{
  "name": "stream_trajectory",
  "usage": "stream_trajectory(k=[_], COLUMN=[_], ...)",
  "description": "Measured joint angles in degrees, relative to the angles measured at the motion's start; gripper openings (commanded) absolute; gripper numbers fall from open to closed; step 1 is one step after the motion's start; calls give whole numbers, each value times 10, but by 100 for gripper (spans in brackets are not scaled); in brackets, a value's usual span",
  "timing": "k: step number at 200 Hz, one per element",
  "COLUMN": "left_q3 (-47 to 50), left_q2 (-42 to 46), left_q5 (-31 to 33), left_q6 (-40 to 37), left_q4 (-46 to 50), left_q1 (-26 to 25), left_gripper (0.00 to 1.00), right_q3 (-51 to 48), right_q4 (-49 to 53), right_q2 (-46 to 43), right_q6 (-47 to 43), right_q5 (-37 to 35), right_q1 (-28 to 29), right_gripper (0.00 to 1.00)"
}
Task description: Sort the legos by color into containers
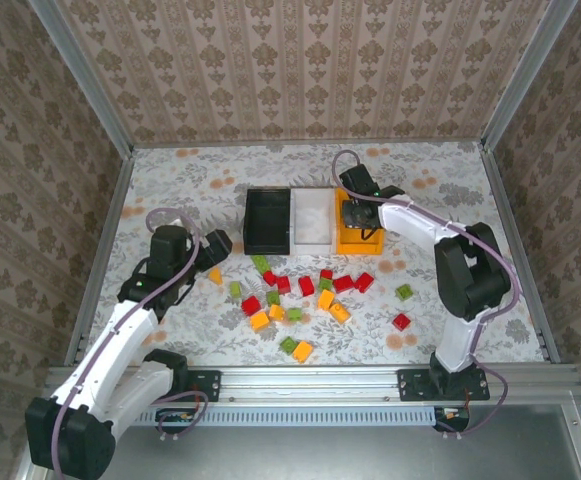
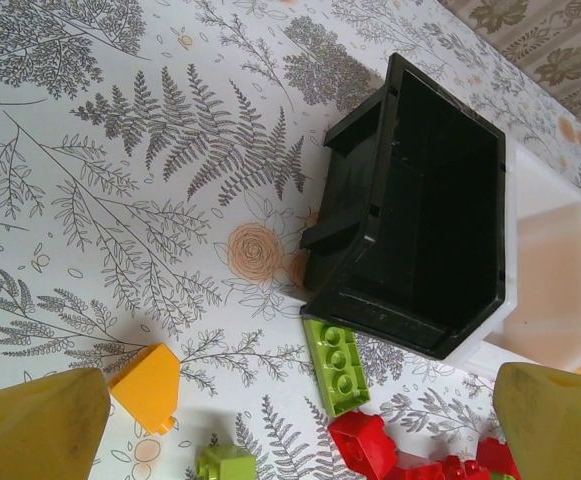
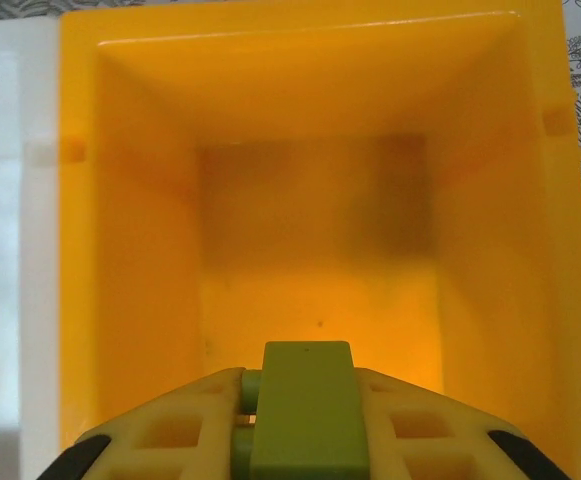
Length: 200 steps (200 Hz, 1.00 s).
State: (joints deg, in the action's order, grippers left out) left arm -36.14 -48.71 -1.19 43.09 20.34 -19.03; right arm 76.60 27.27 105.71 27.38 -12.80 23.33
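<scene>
The right jaws grip a green brick (image 3: 302, 420) over the open orange bin (image 3: 130, 300), which sits at the right end of a joined row beside the white bin (image 1: 312, 218) and the black bin (image 1: 267, 222). The left jaws stand wide open over the table (image 1: 190, 180), near the black bin's front left corner, with an orange brick (image 2: 148, 385) below them. Red, green and orange bricks (image 1: 306, 286) lie scattered on the table in front of the bins.

The containers (image 1: 312, 232) stand in a row just behind the scattered legos (image 1: 307, 286) on the table (image 1: 190, 180).
</scene>
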Motion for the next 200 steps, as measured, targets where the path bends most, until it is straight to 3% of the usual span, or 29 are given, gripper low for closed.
stream_trajectory(k=[72,100,148,200], left_q3=[0,0,-3,-5], left_q2=[1,1,2,6], left_q5=[-19,-24,-31,-44], left_q6=[-9,-14,-24,-27], left_q4=[-2,-2,-1,-2], left_q1=[0,2,3,3], left_gripper=[100,100,100,100], right_q3=[28,23,-31,-141], right_q4=[-1,-1,-3,21], right_q2=[19,-2,-134,-321], right_q6=[9,12,14,14], right_q5=[1,6,20,25], right_q1=[-5,-5,8,72], right_gripper=[61,70,74,76])
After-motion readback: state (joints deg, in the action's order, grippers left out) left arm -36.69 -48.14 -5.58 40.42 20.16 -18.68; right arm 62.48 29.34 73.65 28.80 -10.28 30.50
